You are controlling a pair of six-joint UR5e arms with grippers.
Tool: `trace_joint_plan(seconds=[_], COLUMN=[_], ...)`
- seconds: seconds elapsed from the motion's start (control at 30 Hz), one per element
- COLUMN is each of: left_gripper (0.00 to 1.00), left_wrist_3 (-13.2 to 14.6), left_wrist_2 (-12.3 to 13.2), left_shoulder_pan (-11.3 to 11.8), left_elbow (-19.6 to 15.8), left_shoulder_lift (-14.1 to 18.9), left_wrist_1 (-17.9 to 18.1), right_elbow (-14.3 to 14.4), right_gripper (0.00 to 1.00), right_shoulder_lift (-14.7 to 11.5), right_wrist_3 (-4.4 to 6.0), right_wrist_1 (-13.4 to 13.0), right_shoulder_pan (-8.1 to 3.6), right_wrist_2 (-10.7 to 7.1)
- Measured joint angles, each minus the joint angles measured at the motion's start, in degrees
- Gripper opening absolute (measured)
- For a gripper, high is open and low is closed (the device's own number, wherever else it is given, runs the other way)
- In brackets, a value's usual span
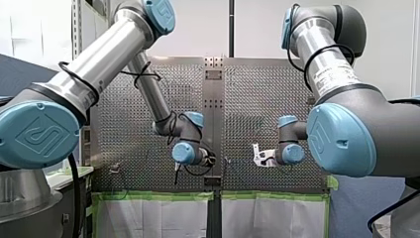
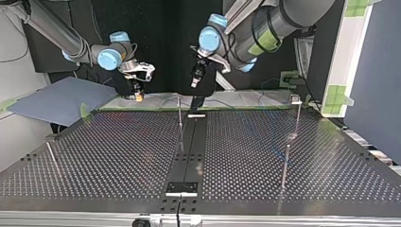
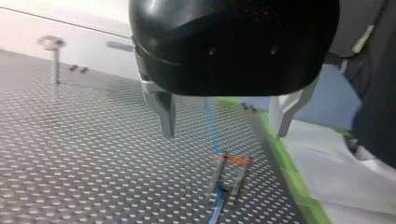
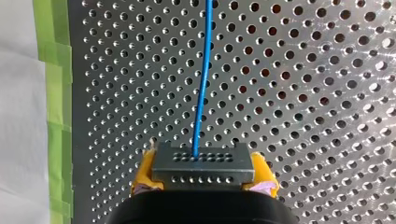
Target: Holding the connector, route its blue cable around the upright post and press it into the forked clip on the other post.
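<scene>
Connector (image 4: 203,163) clamped squarely between the yellow pads (image 4: 145,170) of my right gripper (image 4: 204,173), over the perforated table (image 4: 303,93). Blue cable (image 4: 203,70) leaving the connector's face and running straight ahead across the holes, with no bend and no post along the stretch in the right wrist view. By judgement, then: holding done, routing around a post not yet evident, pressing into the clip not yet done. Farther from the connector, below my left gripper (image 3: 224,133), apparently the forked clip (image 3: 229,179), with the cable passing at or between its prongs; impossible to tell whether seated there. Left fingers (image 3: 166,112) spread wide, gripping nothing, hanging clear above the cable. In the top view, a slim central post (image 2: 179,113) near the connector, on the side toward my left gripper, and a second post (image 2: 296,118) well apart from the connector, beyond that gripper. Close beside the connector, green tape (image 4: 51,46) marking the table's edge, with white sheeting (image 4: 18,116) past it: little margin on that side. Away from the connector, toward the near edge of the top view, broad open table, broken only by thin posts. Probably safest to swing the connector out over that open side, minding my left gripper close by.
</scene>
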Motion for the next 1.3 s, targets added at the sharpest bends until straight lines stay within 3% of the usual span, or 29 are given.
trace_joint_plan(seconds=[0.33,0.63,1.3], left_gripper=[1.0,1.0,1.0], left_wrist_3=[-5.01,-9.05,-10.66], left_wrist_2=[-2.8,-3.41,-3.43], left_shoulder_pan=[0.62,1.25,1.54], left_elbow=[-5.04,-9.34,-19.04], left_shoulder_lift=[5.03,9.33,19.02], left_wrist_1=[5.01,9.23,10.64], right_elbow=[-0.02,-0.01,-0.03], right_gripper=[0.0,0.0,0.0], right_shoulder_lift=[-0.03,-0.01,-0.01], right_wrist_3=[0.0,0.34,0.44], right_wrist_1=[-0.12,-0.09,0.05], right_shoulder_pan=[0.18,0.21,0.31], right_wrist_2=[-0.74,-0.79,-0.79])
